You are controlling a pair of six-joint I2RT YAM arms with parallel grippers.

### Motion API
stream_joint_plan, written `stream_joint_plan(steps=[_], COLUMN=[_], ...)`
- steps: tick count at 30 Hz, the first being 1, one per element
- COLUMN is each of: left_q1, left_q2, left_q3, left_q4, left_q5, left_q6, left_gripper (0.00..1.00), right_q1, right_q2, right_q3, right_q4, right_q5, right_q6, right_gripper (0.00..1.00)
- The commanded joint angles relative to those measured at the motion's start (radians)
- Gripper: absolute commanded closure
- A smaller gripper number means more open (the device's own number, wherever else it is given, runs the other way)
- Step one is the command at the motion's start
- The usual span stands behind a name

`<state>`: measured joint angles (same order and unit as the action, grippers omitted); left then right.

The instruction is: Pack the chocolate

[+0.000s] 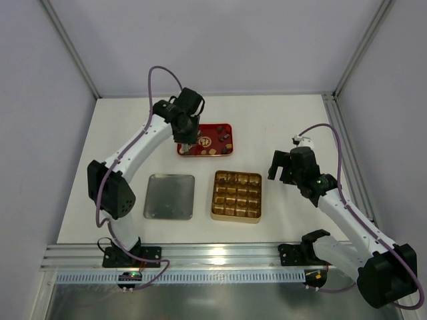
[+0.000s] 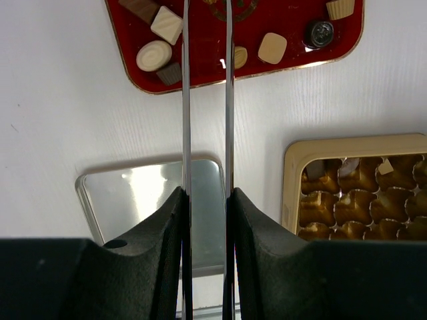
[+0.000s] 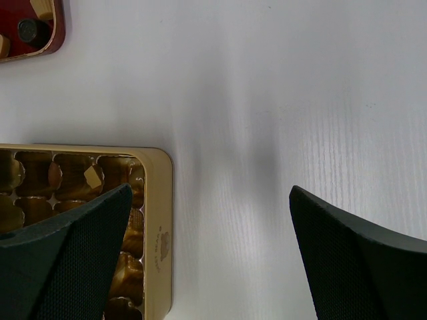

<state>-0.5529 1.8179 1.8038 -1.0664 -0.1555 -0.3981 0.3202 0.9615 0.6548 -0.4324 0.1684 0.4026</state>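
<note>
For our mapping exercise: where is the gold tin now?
In the top view, the gold tin sits mid-table, right of the silver lid, below the red tray.

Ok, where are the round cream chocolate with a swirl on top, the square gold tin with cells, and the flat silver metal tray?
round cream swirled chocolate point(image 2: 153, 55), left wrist view, top face.
square gold tin point(image 2: 291, 193), left wrist view, left rim.
flat silver metal tray point(image 2: 133, 200), left wrist view, flat middle.

chocolate point(image 2: 272, 48) in tray point(image 2: 297, 23), tin point(image 2: 291, 193) right of lid point(image 1: 169, 197)
</note>
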Motion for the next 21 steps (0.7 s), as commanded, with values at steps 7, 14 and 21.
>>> stream_joint_plan(steps=[7,14,21], left_q1=[-0.105,-0.229,-0.355], left_q2=[-0.175,-0.278,-0.393], left_q3=[-0.080,-0.167,-0.236], left_q4=[-0.004,-0.015,-0.047], left_q5=[0.027,0.017,-0.009], left_q6=[-0.054,-0.119,-0.195], left_gripper=[0.71,0.71,0.71], right_q1=[-0.003,-0.003,-0.004], right_q2=[-0.010,0.000,0.026], right_q3=[-0.004,0.000,0.009], right_q4=[0.046,0.055,0.075], right_q5=[-0.009,-0.003,-0.001], right_q6=[0.016,0.019,0.024], right_gripper=[0.00,0.00,0.00])
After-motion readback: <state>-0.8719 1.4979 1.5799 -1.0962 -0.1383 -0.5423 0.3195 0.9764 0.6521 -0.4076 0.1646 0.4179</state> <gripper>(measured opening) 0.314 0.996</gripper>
